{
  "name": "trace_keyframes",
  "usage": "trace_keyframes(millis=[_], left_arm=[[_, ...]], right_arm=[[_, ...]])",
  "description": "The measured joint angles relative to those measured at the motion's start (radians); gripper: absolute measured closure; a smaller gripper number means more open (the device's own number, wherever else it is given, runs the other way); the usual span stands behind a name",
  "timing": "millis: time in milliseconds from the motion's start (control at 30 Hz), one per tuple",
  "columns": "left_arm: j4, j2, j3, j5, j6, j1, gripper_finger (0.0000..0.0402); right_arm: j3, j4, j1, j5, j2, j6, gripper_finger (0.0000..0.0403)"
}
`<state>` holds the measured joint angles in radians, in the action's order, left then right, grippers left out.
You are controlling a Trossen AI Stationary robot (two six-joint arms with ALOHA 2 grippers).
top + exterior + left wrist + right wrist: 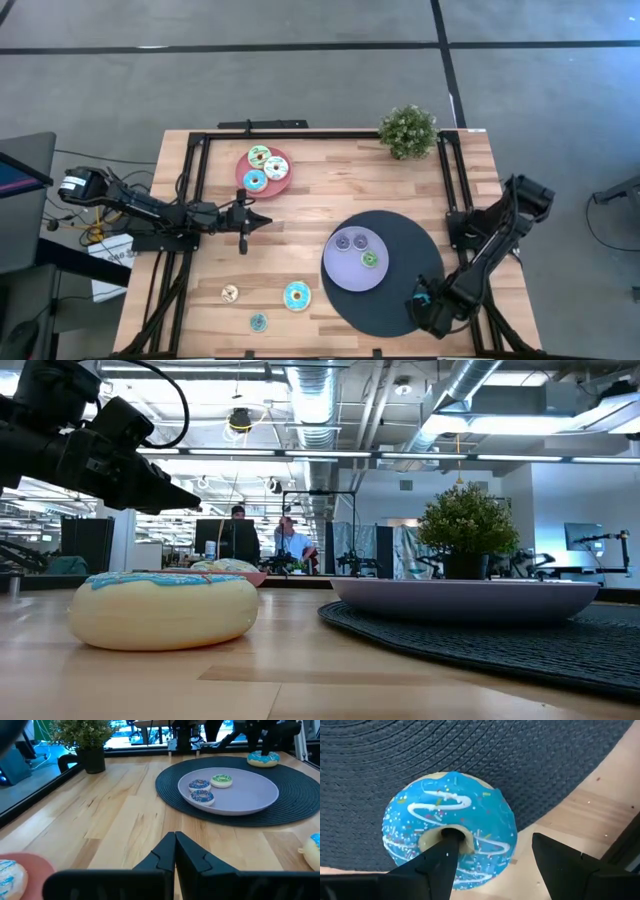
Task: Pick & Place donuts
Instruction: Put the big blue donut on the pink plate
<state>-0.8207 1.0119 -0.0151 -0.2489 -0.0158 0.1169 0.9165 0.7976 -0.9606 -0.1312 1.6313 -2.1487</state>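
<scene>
Pink plate (268, 178): three donuts (260, 155); lavender plate (340, 270): three.

Table (330, 190): pale wood, smooth, faint sheen. Mat (400, 300): dark woven cord, ribbed, matt. Plate (250, 795): smooth lavender plastic. Donut (450, 837): blue icing, sprinkled, slightly glossy. Right tool (495, 855): matt black plastic fingers.

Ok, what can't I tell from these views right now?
High view: the right jaws mostly cover the teal donut on the mat.
Low view: the lavender plate rim hides its donuts.
Left wrist view: picture edges cut off a donut and the pink plate.
</scene>
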Motion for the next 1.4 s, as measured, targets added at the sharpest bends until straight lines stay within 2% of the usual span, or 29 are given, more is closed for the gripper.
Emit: trace_keyframes(millis=[333,667,833,1167,1400], left_arm=[[0.0,0.0,-0.002,-0.001,-0.002,0.0,0.0401],[-0.001,0.0,-0.003,-0.001,-0.002,0.0,0.0401],[-0.001,0.0,-0.003,-0.001,-0.002,0.0,0.0401],[-0.001,0.0,-0.003,-0.001,-0.002,0.0,0.0401],[-0.001,0.0,-0.004,-0.001,-0.002,0.0,0.0401]], right_arm=[[0.0,-0.016,0.014,0.007,0.027,0.002,0.0162],[0.0,-0.02,0.014,0.009,0.027,0.002,0.023],[0.0,-0.022,0.014,0.009,0.026,0.001,0.025],[0.0,-0.021,0.014,0.009,0.022,0.002,0.0263],[0.0,0.018,0.014,0.051,-0.049,0.01,0.0267]])
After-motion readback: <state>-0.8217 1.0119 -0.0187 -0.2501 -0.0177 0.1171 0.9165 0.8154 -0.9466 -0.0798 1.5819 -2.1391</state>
